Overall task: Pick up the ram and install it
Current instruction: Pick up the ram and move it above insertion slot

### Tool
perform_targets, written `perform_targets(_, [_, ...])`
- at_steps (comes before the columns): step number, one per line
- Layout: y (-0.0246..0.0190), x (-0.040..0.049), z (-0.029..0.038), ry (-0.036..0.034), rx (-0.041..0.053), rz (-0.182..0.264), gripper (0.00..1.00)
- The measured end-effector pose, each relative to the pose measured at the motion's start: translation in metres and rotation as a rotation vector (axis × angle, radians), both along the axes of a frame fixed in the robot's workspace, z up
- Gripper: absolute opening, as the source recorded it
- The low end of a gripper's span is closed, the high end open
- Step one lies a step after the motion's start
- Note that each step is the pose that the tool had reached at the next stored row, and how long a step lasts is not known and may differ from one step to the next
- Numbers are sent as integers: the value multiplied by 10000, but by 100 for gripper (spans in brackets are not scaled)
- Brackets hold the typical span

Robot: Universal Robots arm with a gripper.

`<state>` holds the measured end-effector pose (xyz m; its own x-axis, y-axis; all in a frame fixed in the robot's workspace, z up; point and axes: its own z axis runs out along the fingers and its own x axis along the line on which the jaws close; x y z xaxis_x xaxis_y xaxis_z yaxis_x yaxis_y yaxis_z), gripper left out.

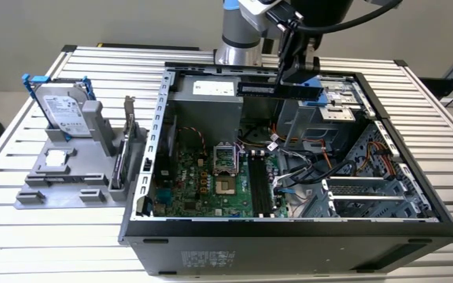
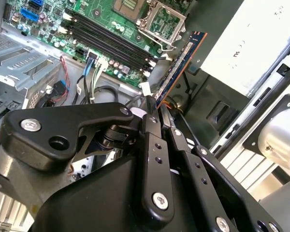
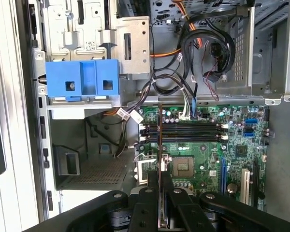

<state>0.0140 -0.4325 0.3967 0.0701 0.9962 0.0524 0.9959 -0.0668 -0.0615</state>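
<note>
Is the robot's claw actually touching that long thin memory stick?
Touching. In the second wrist view the gripper clamps the near end of the ram, no gap showing.

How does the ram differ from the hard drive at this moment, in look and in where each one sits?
The ram is a thin dark stick; the hard drive is a thicker silver block with blue rails. The ram is clamped in the gripper, in the air over the open case; the hard drive stands in a grey holder outside the case. Neither is installed.
</note>
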Motion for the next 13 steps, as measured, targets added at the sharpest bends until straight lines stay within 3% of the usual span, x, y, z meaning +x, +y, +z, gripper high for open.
perform_targets(13, [0,0,0,0,0,-1131,0])
